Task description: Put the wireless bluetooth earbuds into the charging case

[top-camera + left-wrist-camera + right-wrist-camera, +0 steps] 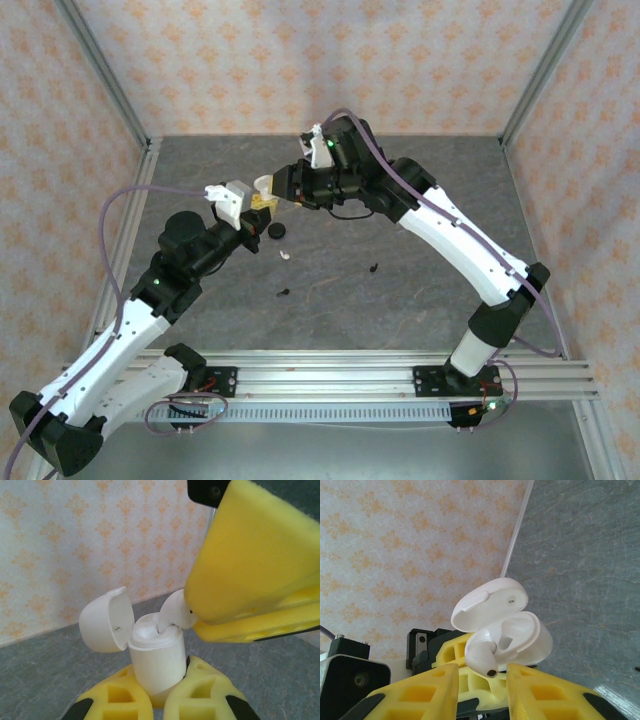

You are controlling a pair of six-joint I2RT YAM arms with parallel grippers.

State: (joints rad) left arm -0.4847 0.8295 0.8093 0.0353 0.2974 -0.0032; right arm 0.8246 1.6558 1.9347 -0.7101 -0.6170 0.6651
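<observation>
Left gripper [157, 692]: clamped on white case [156, 657], lid [106, 620] open.
Right gripper [482, 680]: part open around white earbud [481, 657], stem tip at case mouth.
Table [412, 251]: second white earbud [285, 255] lying loose.

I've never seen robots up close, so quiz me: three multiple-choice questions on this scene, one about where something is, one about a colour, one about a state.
1. Where is the white case?
A. flat on the table
B. gripped by the left gripper
C. on the rail

2. What colour is the earbud at the right gripper?
A. black
B. white
C. yellow

3. The case's lid is:
A. shut
B. detached
C. hinged open

Answers: 1 B, it is clamped at its base; 2 B, its white stem sits at the case mouth; 3 C, the lid tilts back.
</observation>
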